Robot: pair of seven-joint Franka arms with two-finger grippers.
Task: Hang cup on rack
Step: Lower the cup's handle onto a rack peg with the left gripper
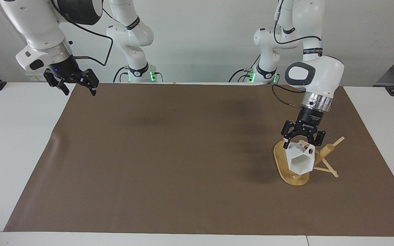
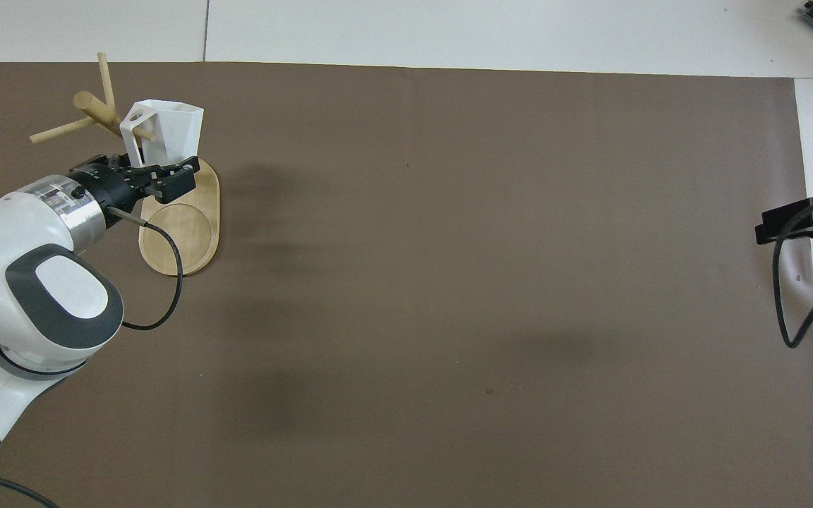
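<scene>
The white faceted cup [image 1: 299, 161] hangs tilted on the bamboo rack [image 1: 280, 164], with a thin peg through the hole in its handle [image 2: 140, 121]. The rack's oval base [image 2: 181, 233] lies at the left arm's end of the table, and its post [image 2: 89, 104] leans away from the robots. My left gripper [image 1: 302, 143] is open just above the cup's narrow bottom, its fingers spread wider than the cup and not pressing it; it also shows in the overhead view [image 2: 149, 173]. My right gripper [image 1: 72, 83] is open and empty, raised over the mat's corner at the right arm's end.
A brown mat [image 1: 169, 153] covers most of the white table [image 1: 15, 136]. The left arm's black cable [image 2: 166, 296] loops over the mat next to the rack's base.
</scene>
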